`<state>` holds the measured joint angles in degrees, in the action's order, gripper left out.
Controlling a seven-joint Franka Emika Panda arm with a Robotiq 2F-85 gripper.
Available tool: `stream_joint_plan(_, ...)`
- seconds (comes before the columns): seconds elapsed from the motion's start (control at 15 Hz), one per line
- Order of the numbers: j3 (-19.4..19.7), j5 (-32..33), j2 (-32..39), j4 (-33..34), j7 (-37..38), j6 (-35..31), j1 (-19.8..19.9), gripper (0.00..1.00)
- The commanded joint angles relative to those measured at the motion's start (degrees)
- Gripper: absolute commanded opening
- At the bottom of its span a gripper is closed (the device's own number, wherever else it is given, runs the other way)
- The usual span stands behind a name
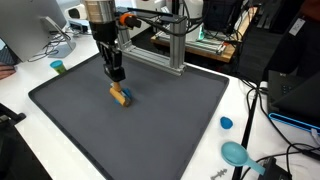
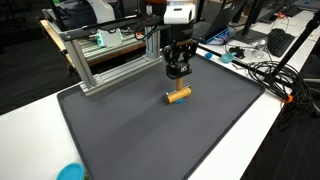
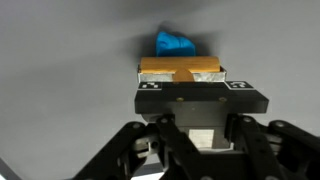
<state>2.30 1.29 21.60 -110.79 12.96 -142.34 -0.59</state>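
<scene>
Jaws, partly closed, holding wooden roller [image 2: 178, 95]

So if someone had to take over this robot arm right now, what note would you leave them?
Gripper: hangs over the grey mat and holds the orange piece. It is partly closed.
Orange piece: is held in the gripper's jaws. The wrist view shows it straight ahead.
Done: the gripper has closed on the piece.
Also done: the piece is gripped.
Nearby: a blue cap lies beside the mat.
</scene>
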Motion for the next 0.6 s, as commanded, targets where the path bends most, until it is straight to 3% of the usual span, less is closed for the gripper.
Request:
stream_joint_plan(0.0,1.05,-0.21,5.77,2.72,1.86,-3.9,-0.27,0.22)
stream_joint_plan(0.33,0.65,-3.53,0.39,0.47,0.14,-8.1,1.55,0.22)
stream_joint_plan(0.53,-2.95,-5.79,-5.19,-2.69,-12.64,-2.47,4.6,0.22)
